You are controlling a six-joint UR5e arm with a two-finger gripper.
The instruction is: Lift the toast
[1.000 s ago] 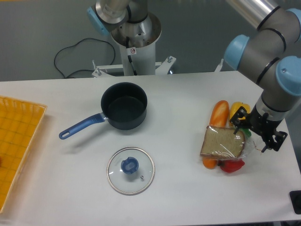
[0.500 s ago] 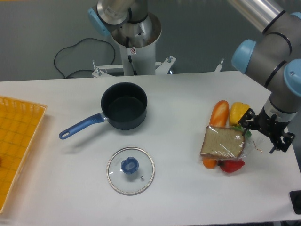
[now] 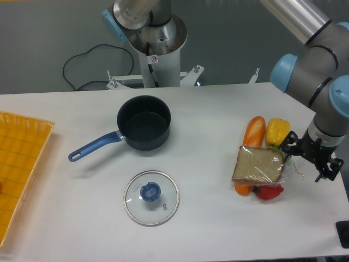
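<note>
1. One slice of toast (image 3: pixel 258 165), tan with a darker crust and wrapped in crinkly clear plastic, lies flat at the right side of the white bench (image 3: pixel 218 218).
2. It rests on top of a long orange vegetable (image 3: pixel 253 132) and a red pepper (image 3: pixel 268 192), with a yellow pepper (image 3: pixel 277 130) just beyond its far right corner.
3. Just right of the toast hangs the gripper (image 3: pixel 309 161), its black jaws spread apart and holding nothing; the plastic's loose edge lies near it.
4. Well to the left stand a dark saucepan (image 3: pixel 144 123) with a blue handle and a glass lid (image 3: pixel 151 197) with a blue knob.
5. An orange tray (image 3: pixel 16 164) sits at the bench's left edge.
</note>
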